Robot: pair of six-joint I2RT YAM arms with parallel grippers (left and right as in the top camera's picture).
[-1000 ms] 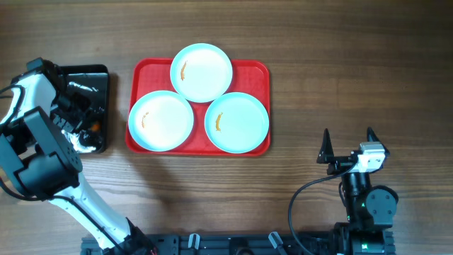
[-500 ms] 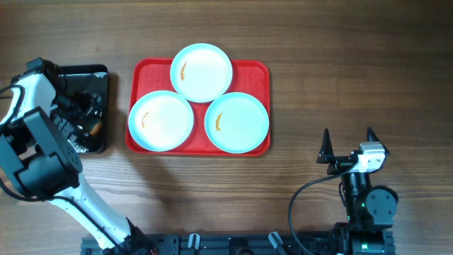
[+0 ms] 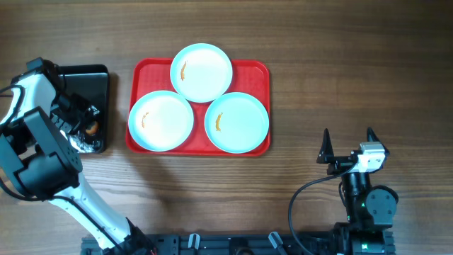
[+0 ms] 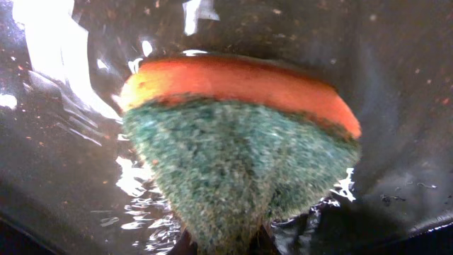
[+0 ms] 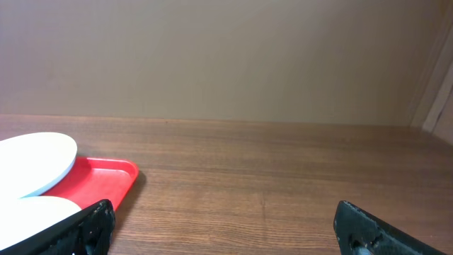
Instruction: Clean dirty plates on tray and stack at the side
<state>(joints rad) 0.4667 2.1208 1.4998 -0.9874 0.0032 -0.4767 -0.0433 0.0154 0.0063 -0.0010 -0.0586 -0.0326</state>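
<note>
Over black tray (image 3: 98,76), far left: L gripper (image 3: 83,127) pinched tight on sponge (image 4: 241,142). Soft orange foam, coarse green scour face, squeezed to wedge; tray glossy, looks wet.
Risk: narrow pinch, so sponge may twist or slip when pressed; drips en route.
3 dirty plates (image 3: 202,72), smooth, rimmed, orange smears, on red tray (image 3: 258,67), overhanging rim; could skid.
R gripper (image 3: 347,134) wide open, empty, front right.
</note>
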